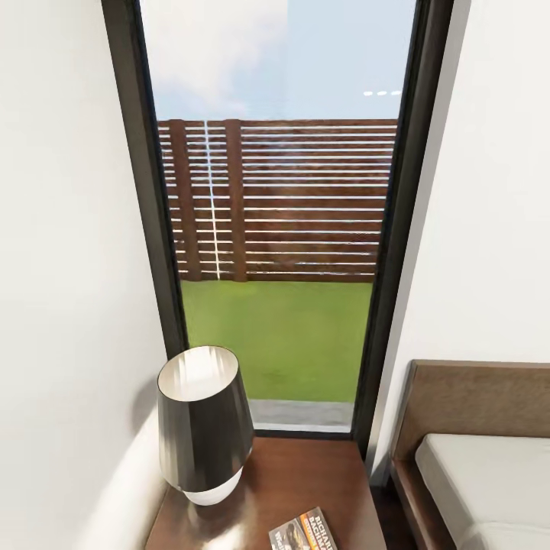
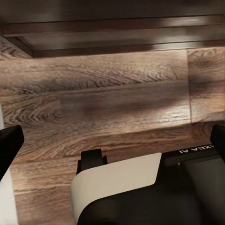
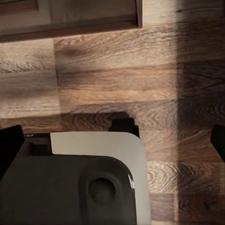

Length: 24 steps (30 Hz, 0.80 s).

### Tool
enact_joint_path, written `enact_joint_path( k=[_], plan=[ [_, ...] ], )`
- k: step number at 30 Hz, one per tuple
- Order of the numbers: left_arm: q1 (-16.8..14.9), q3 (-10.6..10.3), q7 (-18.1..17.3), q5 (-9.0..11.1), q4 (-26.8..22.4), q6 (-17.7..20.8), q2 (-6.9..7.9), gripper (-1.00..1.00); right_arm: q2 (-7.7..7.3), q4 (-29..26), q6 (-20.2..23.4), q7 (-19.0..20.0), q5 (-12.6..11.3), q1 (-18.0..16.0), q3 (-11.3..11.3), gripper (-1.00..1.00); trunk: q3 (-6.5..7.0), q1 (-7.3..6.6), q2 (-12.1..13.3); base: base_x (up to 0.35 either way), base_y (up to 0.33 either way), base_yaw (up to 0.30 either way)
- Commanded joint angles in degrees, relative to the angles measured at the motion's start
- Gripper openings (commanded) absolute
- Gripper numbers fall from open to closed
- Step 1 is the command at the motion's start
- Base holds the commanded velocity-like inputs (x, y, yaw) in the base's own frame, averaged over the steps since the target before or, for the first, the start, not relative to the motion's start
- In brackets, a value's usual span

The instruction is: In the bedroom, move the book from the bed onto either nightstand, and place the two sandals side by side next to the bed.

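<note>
Both arms hang low, wrists pointing down at the brown wood-plank floor [image 2: 117, 103]. The left gripper [image 2: 112, 150] and right gripper [image 3: 115, 140] are spread wide, black fingertips apart at the frame edges, holding nothing. The book [image 1: 304, 530] (orange-banded paperback) lies flat on the glossy nightstand [image 1: 305, 473], near the black-shaded lamp [image 1: 205, 420]; the bed [image 1: 473, 428] stands right.

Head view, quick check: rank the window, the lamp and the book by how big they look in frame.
Largest to smallest, as seen in the head view:
1. window, by far the largest
2. lamp on the nightstand
3. book, though the frame's bottom edge cuts it off, so its full size is unsure
</note>
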Motion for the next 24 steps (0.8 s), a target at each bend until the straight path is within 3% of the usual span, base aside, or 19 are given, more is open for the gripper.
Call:
enact_joint_path(
  k=[1,24],
  plan=[
    [0.0,0.5,-0.2,-0.5,0.0,-0.2,0.01,1.0,-0.02,0.0,-0.2,0.2,0.5,0.0,-0.5,1.0,-0.07,0.0,0.0,0.0,0.0,0.0],
    [0.0,0.6,-0.2,-0.6,0.0,-0.2,-0.08,1.0,0.38,0.0,-0.2,0.1,0.4,0.0,-0.5,1.0,-0.07,0.0,0.0,0.0,0.0,0.0]
  ],
)
